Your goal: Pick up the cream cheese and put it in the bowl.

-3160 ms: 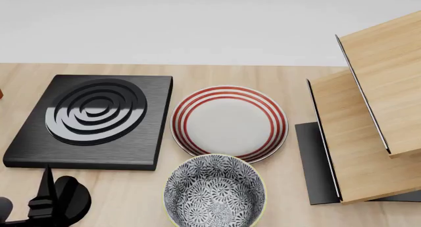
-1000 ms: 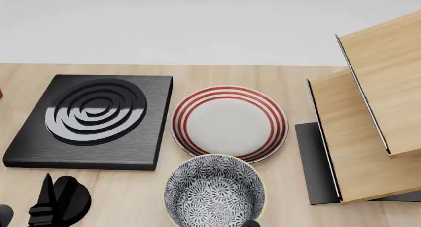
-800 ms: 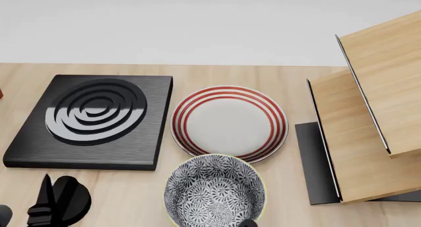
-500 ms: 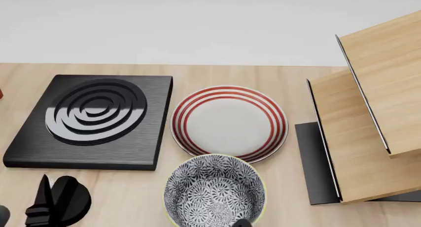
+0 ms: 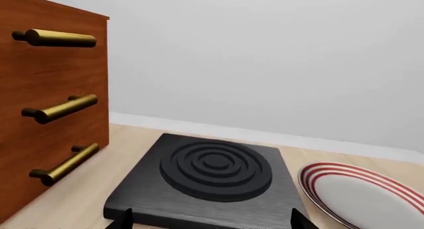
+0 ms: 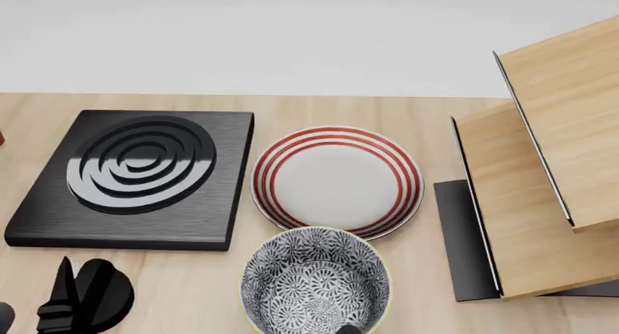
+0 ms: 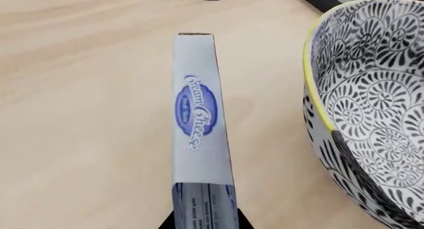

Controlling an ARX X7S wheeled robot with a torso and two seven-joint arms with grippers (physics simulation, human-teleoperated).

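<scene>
The cream cheese, a narrow light blue and white box with a dark blue oval logo, is held edge-on above the wooden table. My right gripper is shut on its near end. Right beside the box is the bowl, deep, with a black-and-white floral pattern and a yellowish rim. In the head view the bowl is at the bottom centre, and only a dark tip of the right gripper shows at its near rim; the box is hidden there. My left gripper is open and empty, low at the head view's left.
A black burner plate lies at the left, just ahead of the left gripper. A white plate with red rings sits behind the bowl. A tilted wooden rack fills the right. Wooden drawers with brass handles stand at the far left.
The dark tip of the right gripper at the bowl's near rim has crept leftward along the head view's bottom edge. The left gripper has sunk slightly. Nothing on the table has moved.
</scene>
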